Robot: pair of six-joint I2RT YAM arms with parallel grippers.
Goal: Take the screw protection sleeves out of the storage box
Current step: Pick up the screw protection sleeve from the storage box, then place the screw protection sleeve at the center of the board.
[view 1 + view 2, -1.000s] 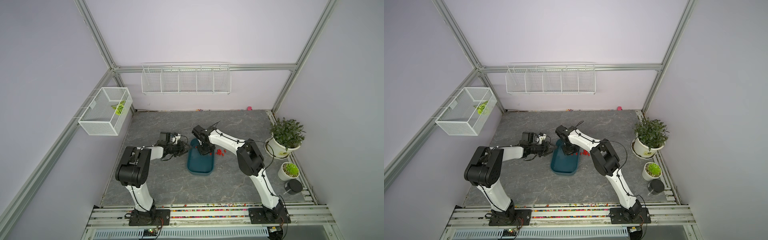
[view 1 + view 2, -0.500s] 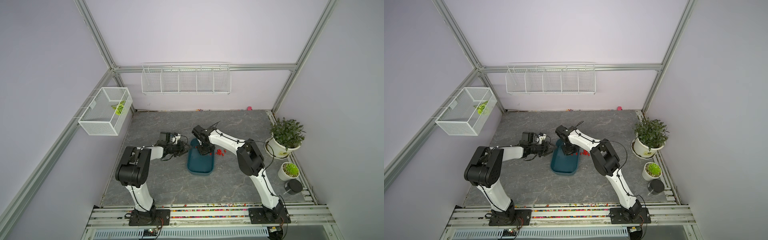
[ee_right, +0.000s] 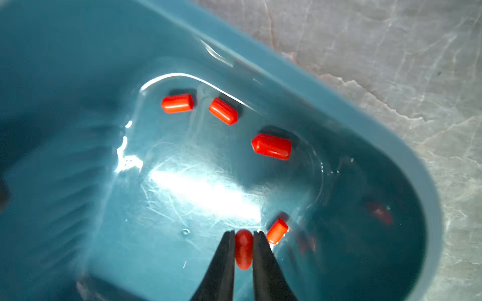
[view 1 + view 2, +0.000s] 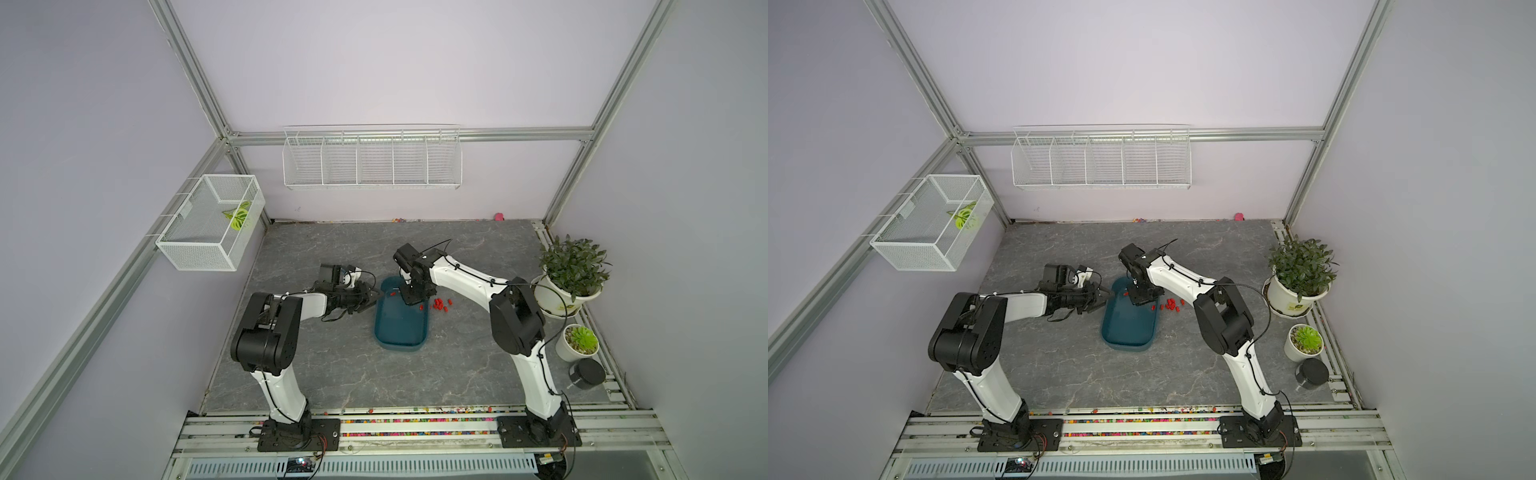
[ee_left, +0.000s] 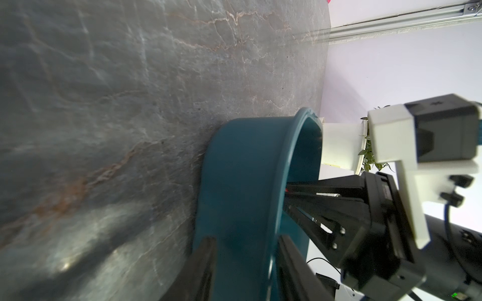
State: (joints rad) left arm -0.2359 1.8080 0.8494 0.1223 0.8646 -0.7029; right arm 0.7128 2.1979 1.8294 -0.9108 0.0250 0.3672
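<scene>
Left tool [image 5: 245, 242] clamps the storage box [image 4: 401, 328] rim at 10 o'clock. Right tool [image 3: 243, 232] pinches one sleeve [image 3: 243, 251] at the box's 12 o'clock end (other sleeves [image 3: 271, 146] lie loose nearby). Lift straight up, clearing the wall.

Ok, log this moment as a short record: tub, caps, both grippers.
tub: dark teal, on the grey table
left gripper: shut on the tub's wall, a finger each side
right gripper: down in the tub, shut on one red cap
loose caps in tub: four seen from the right wrist
caps out: red cluster on the table beside the tub, right arm's side
</scene>
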